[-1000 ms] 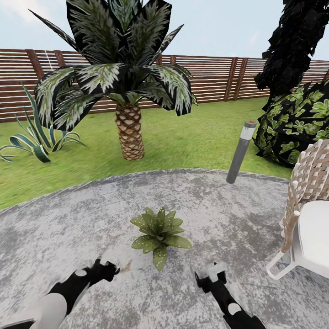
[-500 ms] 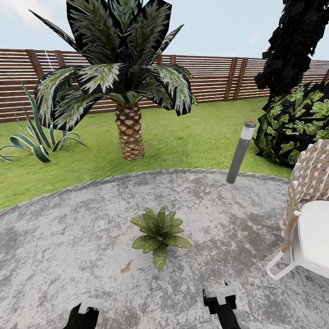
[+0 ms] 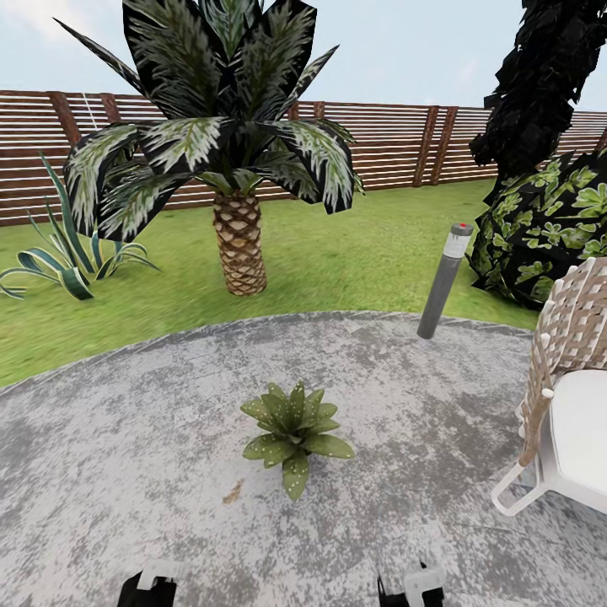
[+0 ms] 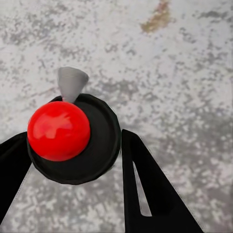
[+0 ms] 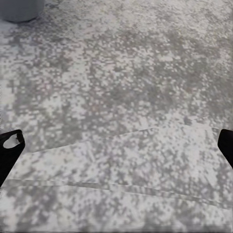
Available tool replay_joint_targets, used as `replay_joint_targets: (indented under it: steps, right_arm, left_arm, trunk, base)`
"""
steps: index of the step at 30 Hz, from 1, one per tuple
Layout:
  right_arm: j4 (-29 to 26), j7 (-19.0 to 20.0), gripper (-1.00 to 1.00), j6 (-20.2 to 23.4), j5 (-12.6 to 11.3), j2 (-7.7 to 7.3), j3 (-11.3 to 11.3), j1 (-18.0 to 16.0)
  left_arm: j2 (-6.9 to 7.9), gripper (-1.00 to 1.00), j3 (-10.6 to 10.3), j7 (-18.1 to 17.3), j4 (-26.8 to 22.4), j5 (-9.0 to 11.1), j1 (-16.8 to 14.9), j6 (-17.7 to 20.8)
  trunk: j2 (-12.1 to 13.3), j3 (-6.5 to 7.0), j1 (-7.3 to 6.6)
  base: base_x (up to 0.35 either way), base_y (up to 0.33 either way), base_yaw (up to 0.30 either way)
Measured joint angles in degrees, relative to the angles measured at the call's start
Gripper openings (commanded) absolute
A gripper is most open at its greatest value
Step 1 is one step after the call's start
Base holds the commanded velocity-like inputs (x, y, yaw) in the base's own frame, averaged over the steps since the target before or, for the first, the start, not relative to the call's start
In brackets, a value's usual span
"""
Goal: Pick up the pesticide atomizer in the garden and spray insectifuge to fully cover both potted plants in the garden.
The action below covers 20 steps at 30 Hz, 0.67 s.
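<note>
Left fingers [image 4: 145, 184] look clenched on the pesticide atomizer [image 4: 73, 141]: one on each side of its black body, red cap up, grey nozzle pointing ahead over the patio. Right fingers [image 5: 9, 145] are released, spread wide, nothing between them.

Potted plant [image 3: 293, 430] sits ahead of both, roughly between them. Best to aim the nozzle at the rosette and sweep it so the spray covers all the leaves.

Paved patio [image 3: 126, 438] is flat; lawn [image 3: 337, 253] and wooden fence [image 3: 396, 143] lie beyond, wicker chair [image 3: 565, 396] off past the right fingers.
</note>
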Motion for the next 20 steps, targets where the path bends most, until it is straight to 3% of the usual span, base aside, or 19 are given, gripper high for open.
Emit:
replay_joint_targets:
  steps: [20]
  right_arm:
    - [0.00,0.00,1.00,-0.02,0.00,0.00,0.00,1.12]
  left_arm:
    - [0.08,-1.00,-0.17,-0.08,-0.61,0.02,0.00,0.00]
  trunk:
    - [0.00,0.00,0.00]
  base:
    - [0.000,0.000,0.000]
